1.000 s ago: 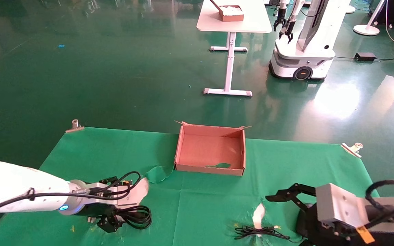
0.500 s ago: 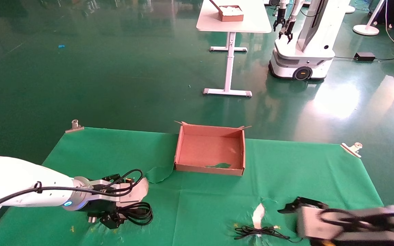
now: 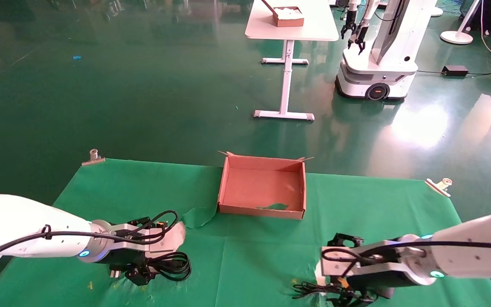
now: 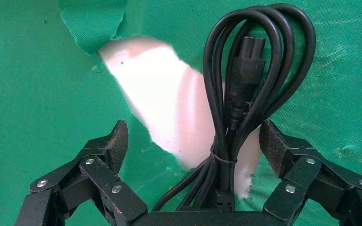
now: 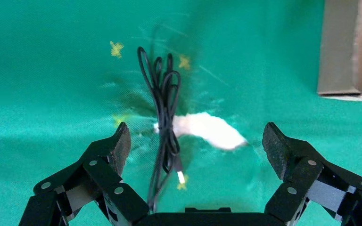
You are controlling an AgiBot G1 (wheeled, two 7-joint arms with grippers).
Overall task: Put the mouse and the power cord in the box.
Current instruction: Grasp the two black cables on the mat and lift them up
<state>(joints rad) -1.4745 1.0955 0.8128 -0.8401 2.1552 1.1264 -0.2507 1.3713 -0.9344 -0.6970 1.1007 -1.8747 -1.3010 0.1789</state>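
Straddling the power cord (image 4: 245, 89) with its jaws spread wide, the left gripper (image 4: 193, 146) sits low over the green cloth (image 3: 249, 256) at about eight o'clock of the table in the head view. Its padded fingertips (image 4: 119, 140) stand on either side of the tied loops without touching them, so nothing is grasped. The thick glossy loops lie over a torn patch (image 4: 160, 108) where the pale tabletop shows through the cloth, the chunky connector pointing up through the middle of the coil.

At about five o'clock the right gripper (image 5: 195, 146) is likewise released, fingers wide apart, hovering over the thin black cable (image 5: 165, 108) of the mouse, which lies bundled across another small tear (image 5: 207, 132) in the cloth. A small dark rounded shape under the right wrist in the head view may be the mouse (image 3: 384, 292) body; I cannot tell for sure.

Farther back, toward twelve o'clock on the cloth, the box (image 3: 228, 183) stands open with neither the mouse nor the cord in it. Metal clips (image 3: 93, 157) pin the cloth's far corners. Beyond, on the green floor, stand a white table (image 3: 290, 25) and another robot (image 3: 377, 64).
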